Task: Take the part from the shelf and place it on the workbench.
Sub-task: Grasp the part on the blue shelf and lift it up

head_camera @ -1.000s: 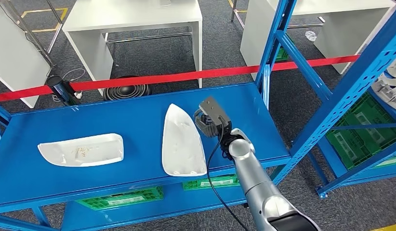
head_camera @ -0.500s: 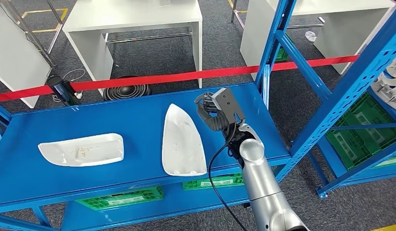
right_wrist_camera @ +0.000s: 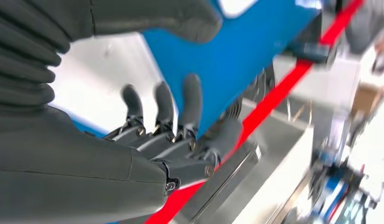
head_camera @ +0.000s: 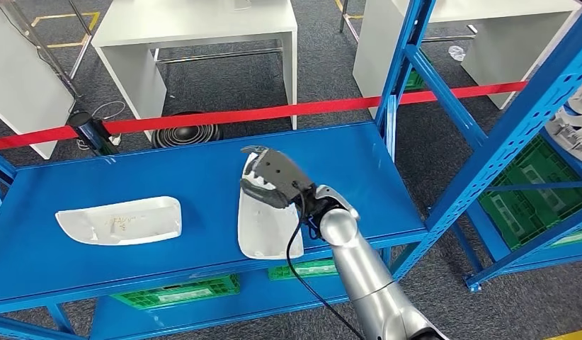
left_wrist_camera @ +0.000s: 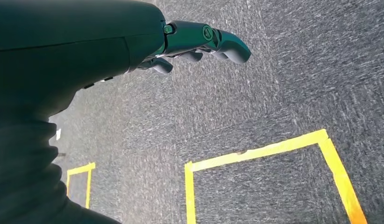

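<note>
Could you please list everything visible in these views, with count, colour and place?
Parts: two, white; both on the blue shelf, one at the middle under the right robot hand, one toward the left.
Shelf: one, blue metal rack; nearest the robot.
Crates: several, green; on lower shelf levels and at the right.
Barrier tape: one, red; stretched behind the shelf.
Tables: white; beyond the tape.
Floor markings: yellow tape; on the grey carpet.
Right robot hand: one, grey; fingers apart, over the middle part's far end, not gripping it as far as can be seen.
Left robot hand: one, dark; hanging over the carpet, holding nothing.
</note>
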### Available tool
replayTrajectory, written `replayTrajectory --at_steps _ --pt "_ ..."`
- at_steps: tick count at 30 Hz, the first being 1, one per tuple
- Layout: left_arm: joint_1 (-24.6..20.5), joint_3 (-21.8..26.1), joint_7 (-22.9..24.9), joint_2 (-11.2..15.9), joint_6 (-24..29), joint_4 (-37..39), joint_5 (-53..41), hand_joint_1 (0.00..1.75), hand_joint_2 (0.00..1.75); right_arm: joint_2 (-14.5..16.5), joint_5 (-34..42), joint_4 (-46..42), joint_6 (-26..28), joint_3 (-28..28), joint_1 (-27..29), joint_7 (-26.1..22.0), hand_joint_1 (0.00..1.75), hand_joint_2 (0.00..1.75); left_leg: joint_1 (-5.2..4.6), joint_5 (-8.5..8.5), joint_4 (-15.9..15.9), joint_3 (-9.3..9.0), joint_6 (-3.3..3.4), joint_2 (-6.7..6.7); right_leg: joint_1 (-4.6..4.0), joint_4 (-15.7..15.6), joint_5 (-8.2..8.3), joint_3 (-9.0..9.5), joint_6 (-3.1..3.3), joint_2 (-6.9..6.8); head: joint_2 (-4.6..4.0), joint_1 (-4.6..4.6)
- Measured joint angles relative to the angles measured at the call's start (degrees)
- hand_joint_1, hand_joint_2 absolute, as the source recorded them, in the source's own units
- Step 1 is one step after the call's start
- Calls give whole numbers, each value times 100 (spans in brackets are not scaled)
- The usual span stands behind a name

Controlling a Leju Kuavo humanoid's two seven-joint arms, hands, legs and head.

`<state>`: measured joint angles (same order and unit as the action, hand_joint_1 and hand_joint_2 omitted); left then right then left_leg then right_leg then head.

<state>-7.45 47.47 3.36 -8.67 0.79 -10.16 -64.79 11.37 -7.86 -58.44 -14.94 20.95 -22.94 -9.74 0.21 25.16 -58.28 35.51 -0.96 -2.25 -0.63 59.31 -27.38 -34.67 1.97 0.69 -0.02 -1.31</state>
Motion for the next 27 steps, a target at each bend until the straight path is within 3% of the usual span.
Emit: replayTrajectory --at_steps 3,8,13,17,22,27 --pt "-18 0 -2 -4 1 0 -2 0 0 96 -120 96 -205 393 -92 109 0 175 0 -1 1 0 -1 0 -2 0 -1 0 2 0 0 1" --pt "-45 5 5 -10 1 0 16 0 0 202 -490 282 -123 999 -195 373 0 175 1 -3 1 0 -4 -2 -2 0 -2 0 4 -2 0 0" --pt "-35 68 -39 -14 32 2 108 0 0 204 -1296 326 589 1375 -309 1102 0 175 1 -3 0 0 -4 -1 1 0 -2 0 4 -2 0 0" --pt "-23 97 -36 -16 57 2 110 0 0 160 -2215 401 1253 1442 -338 1808 0 0 0 -2 0 0 -4 -1 3 0 -2 1 4 -2 0 0" --pt "-3 156 -9 -39 69 3 104 0 0 100 -3513 566 1581 1467 -321 2588 0 0 0 -2 -1 0 -3 -1 4 0 -2 0 3 -1 0 0" --pt "6 170 19 -56 70 5 74 0 0 61 -3843 636 1315 1494 -237 2698 0 0 0 -2 0 0 -4 -1 1 0 -2 -2 4 -1 0 0"
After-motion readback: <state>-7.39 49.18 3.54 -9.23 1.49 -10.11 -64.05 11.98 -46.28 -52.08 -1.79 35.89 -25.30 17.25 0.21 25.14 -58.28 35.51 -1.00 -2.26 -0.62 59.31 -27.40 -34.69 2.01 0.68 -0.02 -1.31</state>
